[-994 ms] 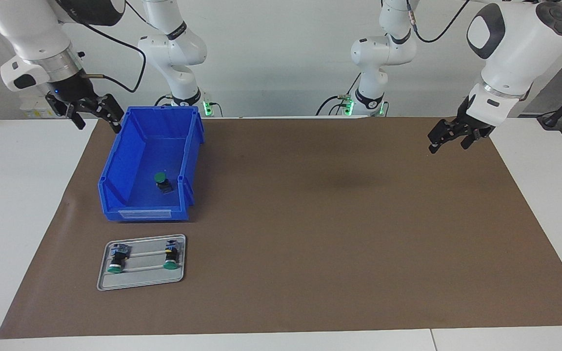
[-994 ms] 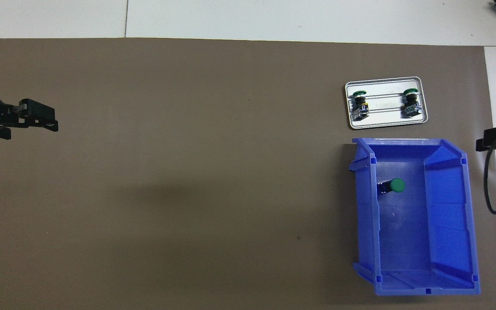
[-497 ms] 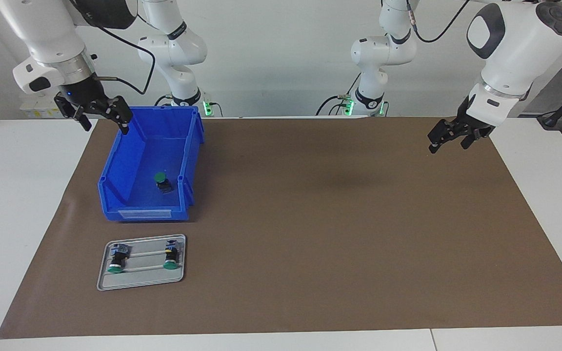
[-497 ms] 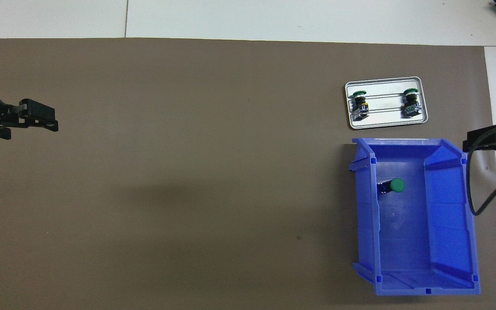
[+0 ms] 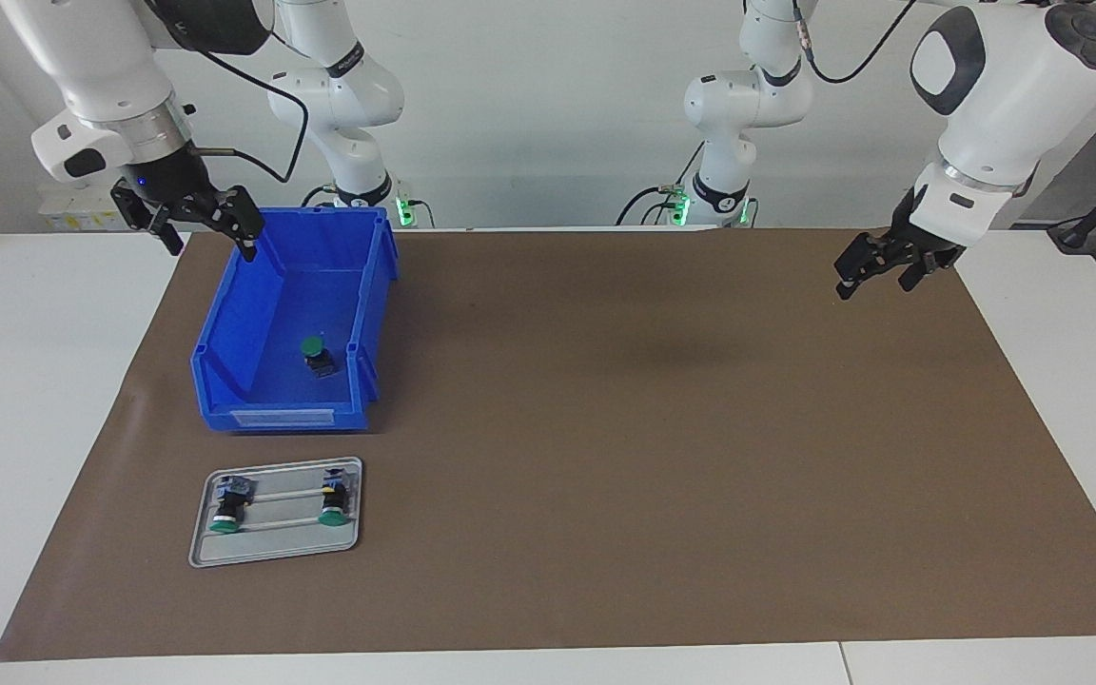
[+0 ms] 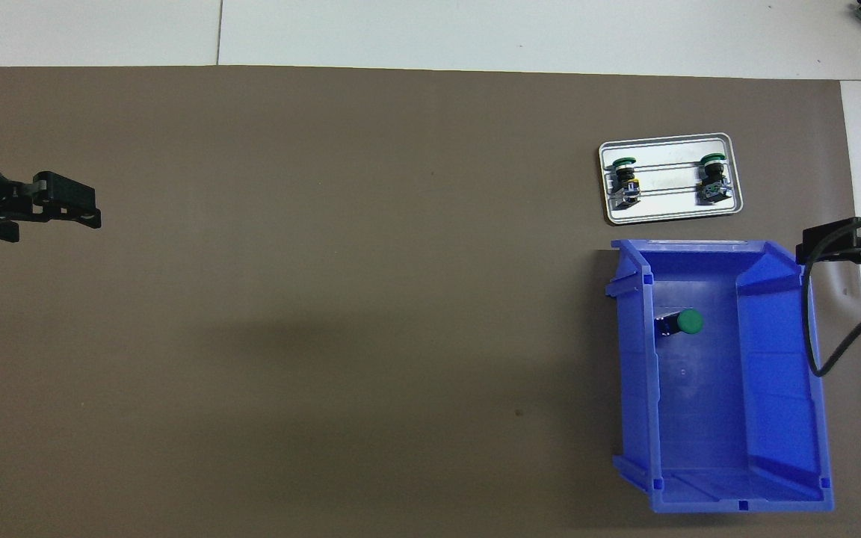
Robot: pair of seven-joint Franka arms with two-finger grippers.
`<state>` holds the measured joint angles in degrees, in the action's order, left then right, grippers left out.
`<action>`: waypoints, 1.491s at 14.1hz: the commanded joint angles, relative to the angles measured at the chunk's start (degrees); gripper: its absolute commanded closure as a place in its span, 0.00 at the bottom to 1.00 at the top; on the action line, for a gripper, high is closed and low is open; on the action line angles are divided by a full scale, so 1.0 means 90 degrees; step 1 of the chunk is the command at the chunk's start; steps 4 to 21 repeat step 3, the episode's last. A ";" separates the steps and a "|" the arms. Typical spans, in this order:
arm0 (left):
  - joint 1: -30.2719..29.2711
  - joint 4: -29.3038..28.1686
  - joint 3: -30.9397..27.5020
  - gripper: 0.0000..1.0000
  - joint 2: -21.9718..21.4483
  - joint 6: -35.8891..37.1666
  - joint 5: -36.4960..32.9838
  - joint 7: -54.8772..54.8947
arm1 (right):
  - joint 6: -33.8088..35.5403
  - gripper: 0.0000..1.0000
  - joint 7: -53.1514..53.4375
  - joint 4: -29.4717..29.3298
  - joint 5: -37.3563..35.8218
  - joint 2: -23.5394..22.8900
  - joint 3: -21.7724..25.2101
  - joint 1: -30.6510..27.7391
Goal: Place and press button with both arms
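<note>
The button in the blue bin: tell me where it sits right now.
The button stands alone on the floor of the blue bin toward the right arm's end of the table, close to the bin wall that faces the table's middle. It is nearer the robots than the grey tray.

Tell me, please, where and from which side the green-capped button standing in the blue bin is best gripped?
Probably by its stubby black body, coming straight down from above. The button stands upright on the floor of the blue bin, close to the wall toward the left arm's end, so a sideways approach looks blocked. The open right gripper, over the bin's rim at the right arm's end, is closest.
</note>
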<state>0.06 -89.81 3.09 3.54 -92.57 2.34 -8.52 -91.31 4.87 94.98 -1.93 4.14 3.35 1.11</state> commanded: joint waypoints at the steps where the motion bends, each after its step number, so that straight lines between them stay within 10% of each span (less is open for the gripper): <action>1: -0.0085 -0.0236 0.0037 0.00 -0.0198 -0.0047 0.0092 0.0049 | -0.0059 0.00 0.0133 0.0071 -0.0030 0.0087 -0.0040 -0.0055; 21: -0.0085 -0.0236 0.0037 0.00 -0.0198 -0.0047 0.0092 0.0049 | -0.0069 0.00 0.0133 0.0081 -0.0030 0.0087 -0.0040 -0.0055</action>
